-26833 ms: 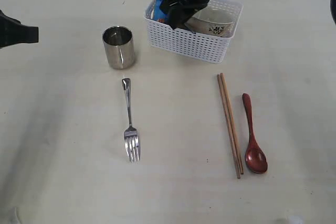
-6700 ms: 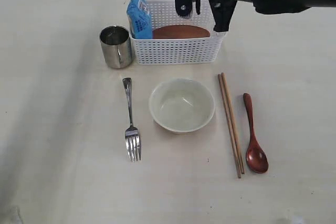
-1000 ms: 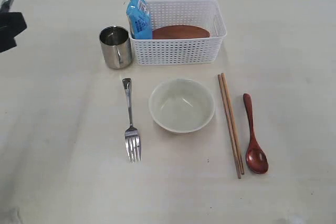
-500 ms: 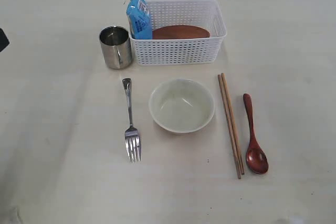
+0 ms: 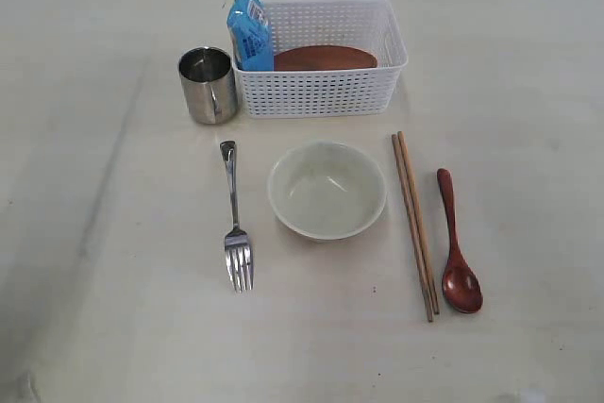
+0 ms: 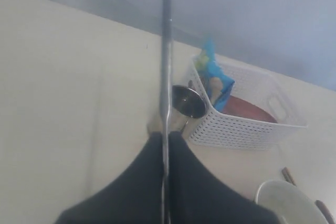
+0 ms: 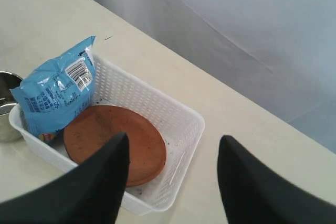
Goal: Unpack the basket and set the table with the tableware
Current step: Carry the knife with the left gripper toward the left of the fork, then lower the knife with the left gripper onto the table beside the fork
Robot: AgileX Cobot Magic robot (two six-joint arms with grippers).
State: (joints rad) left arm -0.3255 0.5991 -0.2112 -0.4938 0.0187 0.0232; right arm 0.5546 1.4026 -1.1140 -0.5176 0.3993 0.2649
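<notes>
Pinching a slim steel knife (image 6: 166,51) in the fully closed left gripper (image 6: 165,142), raised above the worktop (image 6: 52,77), probably for laying beside the bowl (image 5: 327,191). Hovering the right gripper (image 7: 173,161) half open and empty over the basket (image 7: 157,106), with the brown plate (image 7: 115,140) flat inside, likely next out.

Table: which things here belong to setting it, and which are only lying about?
For the job: basket, brown plate, bowl, fork, chopsticks, wooden spoon, steel mug, knife in the left hand.
Lying about: blue snack packet.
</notes>
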